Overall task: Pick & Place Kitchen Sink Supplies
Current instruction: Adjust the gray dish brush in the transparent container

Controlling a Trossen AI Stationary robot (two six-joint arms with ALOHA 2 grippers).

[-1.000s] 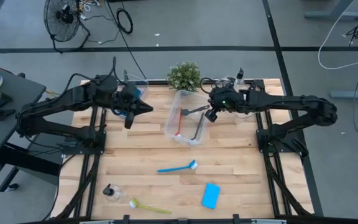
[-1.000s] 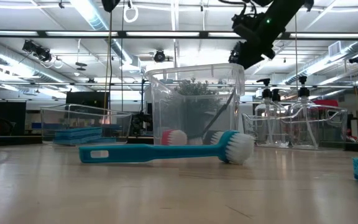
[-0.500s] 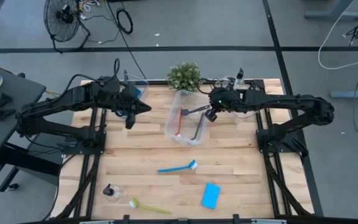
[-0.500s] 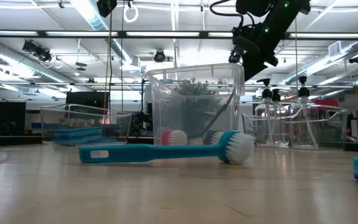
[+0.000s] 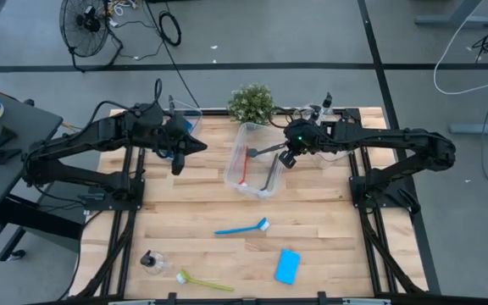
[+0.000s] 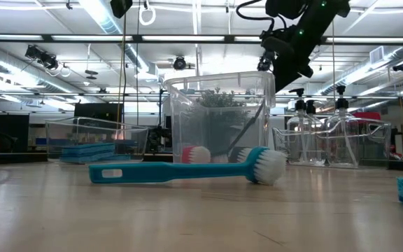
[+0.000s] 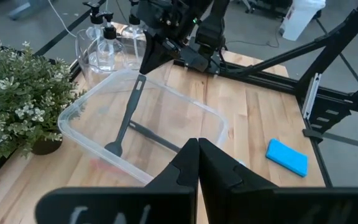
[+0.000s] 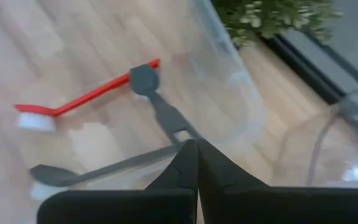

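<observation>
My right gripper (image 5: 282, 154) is shut on a grey long-handled brush (image 5: 265, 151) over the clear bin (image 5: 237, 182). The brush head (image 7: 114, 148) reaches down inside the bin. On the bin's floor lie a red brush (image 8: 86, 96) and a second grey brush (image 8: 98, 168). My left gripper (image 5: 200, 146) hovers shut, with nothing in it, left of the bin. Lying flat on the near half of the table are a blue brush (image 5: 242, 227), a blue sponge (image 5: 287, 265), a yellow-green brush (image 5: 202, 281) and a small clear bottle (image 5: 152, 261). My right gripper pinches the free end of the grey brush's handle (image 8: 178, 133) between its two fingers. The fingers slant down from the table's right side, roughly in line with the handle. The brush slopes down away from them, head lowest inside the bin; whether the head touches the floor cannot be told.
A potted plant (image 5: 251, 102) stands just behind the bin. A clear bin with blue sponges (image 5: 189, 119) sits at the far left, and one with pump bottles (image 5: 324, 114) at the far right. Bare wood (image 5: 185, 212) lies between the middle bin and the near items.
My right gripper has tipped a little more steeply downward over the bin, still shut on the grey brush, which stays with its head inside the bin.
</observation>
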